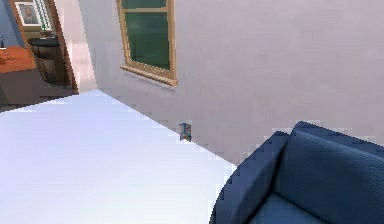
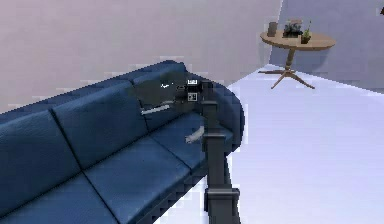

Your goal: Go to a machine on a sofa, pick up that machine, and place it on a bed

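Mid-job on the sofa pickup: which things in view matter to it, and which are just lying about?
For the job:
- blue sofa
- gripper, seen against the sofa's backrest; I cannot tell whether it holds anything

Just lying about:
- round wooden table with small things on it
- window
- small object on the floor against the wall

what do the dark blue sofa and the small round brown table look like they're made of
dark blue cushioned sofa: probably leather or vinyl, smooth with a faint sheen along the cushion edges and no weave to see. small round brown table: likely wood, matte, going by its warm brown top and splayed legs.
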{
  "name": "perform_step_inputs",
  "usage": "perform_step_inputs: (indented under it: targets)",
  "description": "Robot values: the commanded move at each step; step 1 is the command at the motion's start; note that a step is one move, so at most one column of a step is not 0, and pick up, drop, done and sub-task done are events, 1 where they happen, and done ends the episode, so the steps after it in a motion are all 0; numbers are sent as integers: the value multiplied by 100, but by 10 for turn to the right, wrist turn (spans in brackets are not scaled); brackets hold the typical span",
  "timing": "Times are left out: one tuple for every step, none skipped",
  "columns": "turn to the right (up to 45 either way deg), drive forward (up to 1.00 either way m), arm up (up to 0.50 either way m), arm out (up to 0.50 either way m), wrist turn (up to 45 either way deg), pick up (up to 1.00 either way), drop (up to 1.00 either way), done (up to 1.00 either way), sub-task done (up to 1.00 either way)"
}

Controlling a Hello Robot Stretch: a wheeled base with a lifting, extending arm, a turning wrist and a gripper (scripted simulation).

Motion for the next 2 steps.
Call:
perform_step_inputs:
  targets:
    - [0,0,16,0,0,0,0,0,0]
    - [0,0,0,0,-450,0,0,0,0]
